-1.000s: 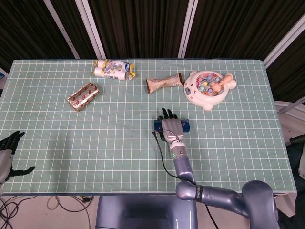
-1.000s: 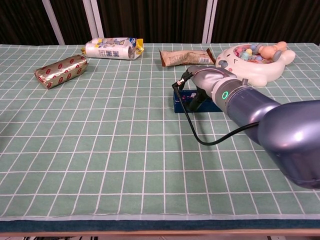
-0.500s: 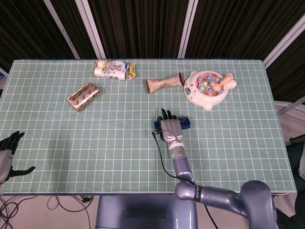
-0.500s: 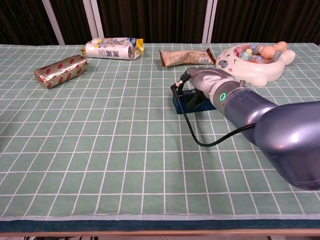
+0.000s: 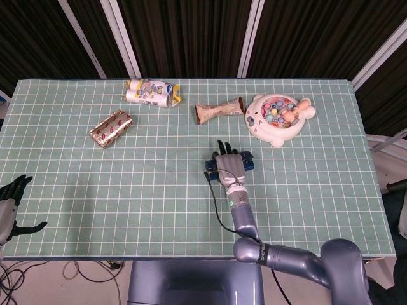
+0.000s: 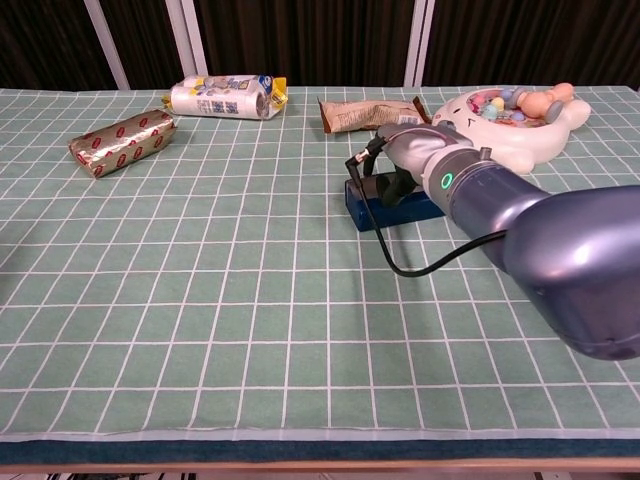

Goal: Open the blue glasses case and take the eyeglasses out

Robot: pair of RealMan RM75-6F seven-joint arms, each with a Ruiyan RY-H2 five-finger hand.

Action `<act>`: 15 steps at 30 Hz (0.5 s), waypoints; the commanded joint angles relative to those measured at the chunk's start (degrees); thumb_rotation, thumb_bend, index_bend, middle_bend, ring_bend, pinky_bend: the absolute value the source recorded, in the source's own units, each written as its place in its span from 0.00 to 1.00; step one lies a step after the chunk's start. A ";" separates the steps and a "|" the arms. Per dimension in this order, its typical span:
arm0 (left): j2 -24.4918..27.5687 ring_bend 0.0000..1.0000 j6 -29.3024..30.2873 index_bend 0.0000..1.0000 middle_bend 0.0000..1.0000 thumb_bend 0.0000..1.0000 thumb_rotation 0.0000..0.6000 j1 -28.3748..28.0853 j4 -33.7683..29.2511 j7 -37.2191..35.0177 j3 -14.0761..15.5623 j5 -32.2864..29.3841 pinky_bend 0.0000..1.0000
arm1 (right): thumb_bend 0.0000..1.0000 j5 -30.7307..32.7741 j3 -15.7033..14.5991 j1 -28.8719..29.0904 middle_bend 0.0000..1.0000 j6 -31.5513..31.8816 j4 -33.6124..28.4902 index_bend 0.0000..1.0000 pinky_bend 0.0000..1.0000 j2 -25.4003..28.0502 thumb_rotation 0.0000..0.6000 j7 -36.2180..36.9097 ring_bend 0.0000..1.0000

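Head view: the right hand (image 5: 228,164) lies flat over the case (image 5: 245,162) mid-table, fingers pointing away from the robot, probably to pin it down or find the lid seam. Left hand (image 5: 9,202) hangs open off the near-left edge, holding nothing.

Chest view: the hand (image 6: 415,150) hides the case (image 6: 372,212) top, so can't tell if it's gripping. Lid looks partly open, no glasses showing.
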 commanded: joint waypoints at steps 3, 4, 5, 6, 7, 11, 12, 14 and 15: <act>0.03 0.00 -0.13 0.00 0.00 0.06 1.00 -0.03 -0.02 -0.16 0.00 -0.07 0.00 | 0.61 0.55 1.45 1.47 0.00 -0.63 2.06 0.33 0.20 0.10 1.00 -0.73 0.00; 0.04 0.00 -0.14 0.00 0.00 0.06 1.00 -0.03 -0.02 -0.19 -0.01 -0.08 0.00 | 0.59 0.62 1.65 1.77 0.00 -0.74 2.51 0.33 0.20 0.12 1.00 -0.93 0.00; 0.05 0.00 -0.15 0.00 0.00 0.06 1.00 -0.04 -0.04 -0.26 -0.04 -0.13 0.00 | 0.55 0.75 1.97 2.22 0.00 -0.90 3.23 0.33 0.20 0.09 1.00 -1.21 0.00; 0.07 0.00 -0.18 0.00 0.00 0.06 1.00 -0.04 -0.07 -0.30 -0.04 -0.15 0.00 | 0.52 0.88 2.20 2.54 0.00 -1.02 3.75 0.33 0.20 0.04 1.00 -1.40 0.00; 0.08 0.00 -0.21 0.00 0.00 0.06 1.00 -0.04 -0.09 -0.34 -0.04 -0.17 0.00 | 0.49 0.99 2.41 2.86 0.00 -1.15 4.28 0.32 0.20 0.00 1.00 -1.59 0.00; 0.12 0.00 -0.33 0.00 0.00 0.06 1.00 -0.08 -0.11 -0.41 0.02 -0.11 0.00 | 0.39 1.59 3.62 4.69 0.00 -1.79 7.33 0.32 0.20 -0.47 1.00 -2.59 0.00; 0.14 0.00 -0.35 0.00 0.00 0.06 1.00 -0.07 -0.11 -0.42 0.05 -0.09 0.00 | 0.36 1.85 3.98 5.36 0.00 -2.03 8.42 0.31 0.20 -0.64 1.00 -3.08 0.00; 0.16 0.00 -0.35 0.00 0.00 0.06 1.00 -0.06 -0.11 -0.41 0.07 -0.10 0.00 | 0.34 2.20 4.48 6.15 0.00 -2.24 9.63 0.31 0.20 -0.83 1.00 -3.59 0.00; 0.17 0.00 -0.35 0.00 0.00 0.06 1.00 -0.06 -0.14 -0.43 0.06 -0.10 0.00 | 0.33 2.33 4.71 6.43 0.00 -2.30 10.04 0.30 0.20 -0.92 1.00 -3.69 0.00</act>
